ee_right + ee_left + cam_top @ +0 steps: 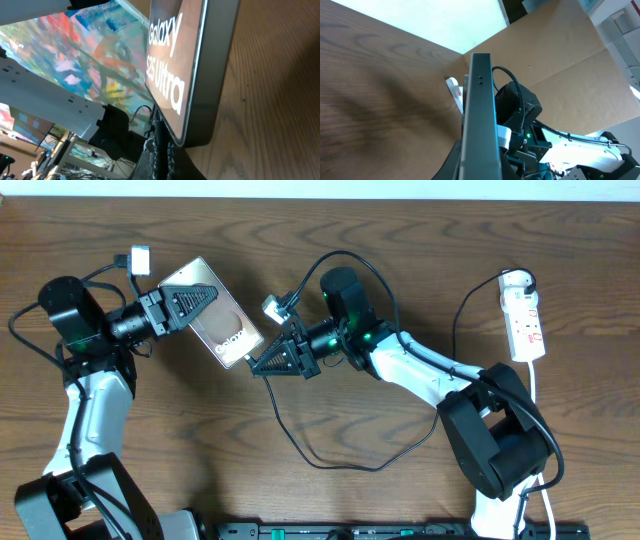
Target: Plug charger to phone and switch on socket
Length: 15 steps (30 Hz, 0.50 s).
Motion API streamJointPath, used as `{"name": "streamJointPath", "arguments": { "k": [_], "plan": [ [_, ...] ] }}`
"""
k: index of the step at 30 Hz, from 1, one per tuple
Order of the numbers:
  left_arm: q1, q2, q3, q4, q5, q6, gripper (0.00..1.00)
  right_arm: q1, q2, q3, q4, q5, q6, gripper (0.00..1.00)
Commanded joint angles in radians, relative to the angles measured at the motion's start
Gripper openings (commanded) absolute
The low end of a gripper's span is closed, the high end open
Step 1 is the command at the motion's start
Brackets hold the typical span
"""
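Phone (232, 332) being held left of centre over the surface (400, 240), left tool (200, 298) clenching its upper end. Right tool (258, 366) clamping the charger (330, 463) at its lower end. Socket (524, 320) lying far right.
Left wrist: Phone (480, 115) showing edge-on.
Right wrist: Phone (175, 60) Galaxy end in the upper middle of the view, plug tip unclear.

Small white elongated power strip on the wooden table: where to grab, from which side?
Likely best: pinch the white power strip across its narrow width at mid-length, from straight above; it lies flat with both long sides free. Avoid the ends: black plug far, white cord near.
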Motion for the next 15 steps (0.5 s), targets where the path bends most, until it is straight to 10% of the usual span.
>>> {"name": "streamJointPath", "arguments": {
  "k": [1,15],
  "plan": [
    [-0.011,-0.011,-0.002,0.0,0.042,0.021,0.08,-0.013,-0.001,0.007,0.015,0.016,0.011,0.01],
    [-0.011,-0.011,-0.002,0.0,0.042,0.029,0.08,-0.006,-0.001,0.007,0.097,0.039,0.082,0.01]
  ]
}}
